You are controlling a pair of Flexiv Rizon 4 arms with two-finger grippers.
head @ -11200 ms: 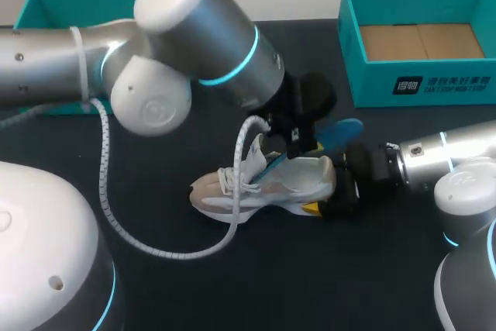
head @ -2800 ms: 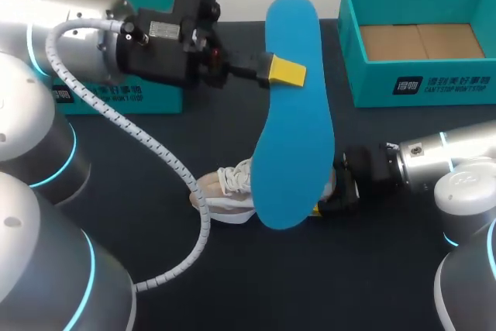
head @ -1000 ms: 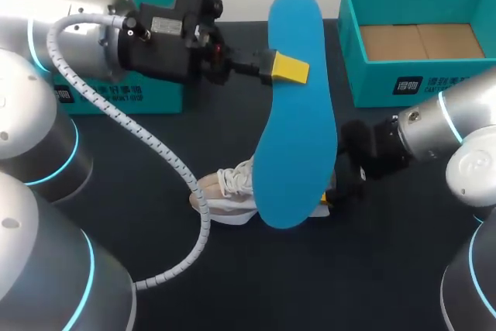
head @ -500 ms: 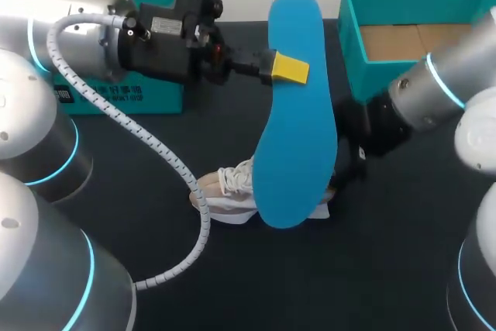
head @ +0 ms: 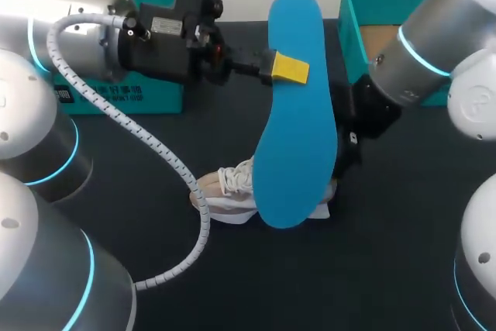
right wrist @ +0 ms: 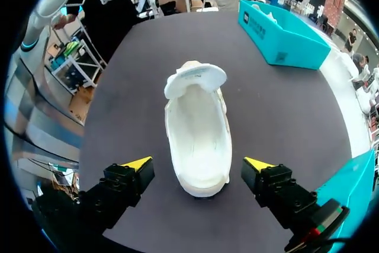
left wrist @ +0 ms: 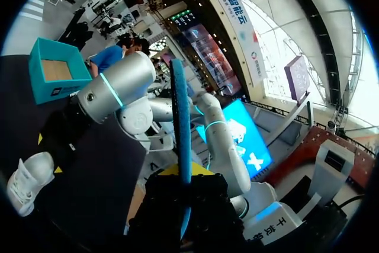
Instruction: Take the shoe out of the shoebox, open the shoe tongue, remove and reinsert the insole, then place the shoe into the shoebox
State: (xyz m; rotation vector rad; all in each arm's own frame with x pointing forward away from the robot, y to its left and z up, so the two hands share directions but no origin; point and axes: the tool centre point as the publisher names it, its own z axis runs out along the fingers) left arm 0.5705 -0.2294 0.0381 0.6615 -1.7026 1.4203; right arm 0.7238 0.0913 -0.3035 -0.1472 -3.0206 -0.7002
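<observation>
Just now the right jaws released the white mesh sneaker (right wrist: 198, 140) and rose, spread wide above it; the left jaws still pinched the flat blue insole (head: 298, 114), awaiting reinsertion.

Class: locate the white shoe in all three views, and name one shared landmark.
Head view: white shoe on the table, mostly hidden behind the blue insole.
Left wrist view: shoe on the table beside the right arm.
Right wrist view: shoe ahead of the open right gripper.
Shared landmark: the teal shoebox beside the right arm.
</observation>
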